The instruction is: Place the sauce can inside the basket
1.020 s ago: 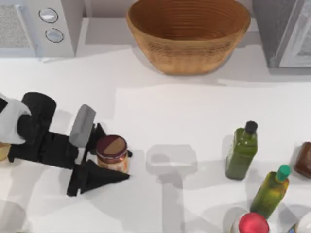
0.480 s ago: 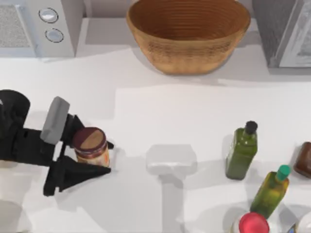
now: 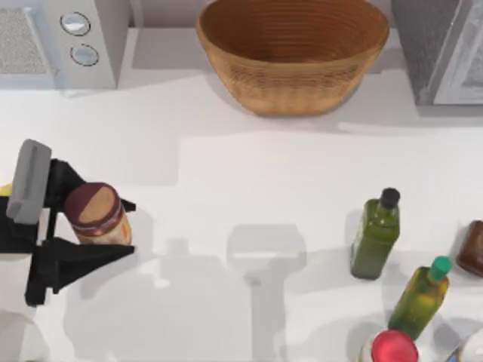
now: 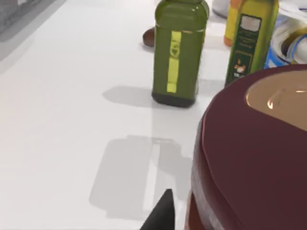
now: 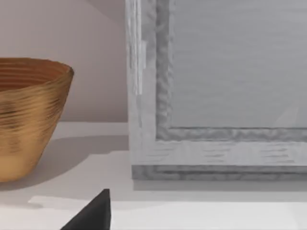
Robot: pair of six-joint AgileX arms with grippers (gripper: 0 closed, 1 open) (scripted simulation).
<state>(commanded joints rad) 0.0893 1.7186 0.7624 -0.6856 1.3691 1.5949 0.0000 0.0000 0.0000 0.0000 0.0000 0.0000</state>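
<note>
The sauce can (image 3: 96, 213), maroon with a brown two-tone top and an orange label band, sits at the table's left side. My left gripper (image 3: 128, 226) is shut on the sauce can, one black finger on each side of it. Its shadow falls to the right on the white table, so it seems raised. In the left wrist view the sauce can (image 4: 254, 153) looms close beside a black fingertip (image 4: 160, 215). The wicker basket (image 3: 294, 87) stands at the back centre, well apart from the can, with nothing in it. A dark part of my right gripper (image 5: 96, 213) shows near the basket (image 5: 29, 115).
A grey appliance with two dials (image 3: 68, 41) stands back left, another grey appliance (image 3: 445, 49) back right. Two green bottles (image 3: 375, 234) (image 3: 423, 298), a red-lidded jar (image 3: 392, 348) and a brown object (image 3: 472, 249) crowd the front right.
My left gripper has carried the sauce can steadily to the left and slightly towards the back. The can's shadow has separated from it. Nothing else moved.
</note>
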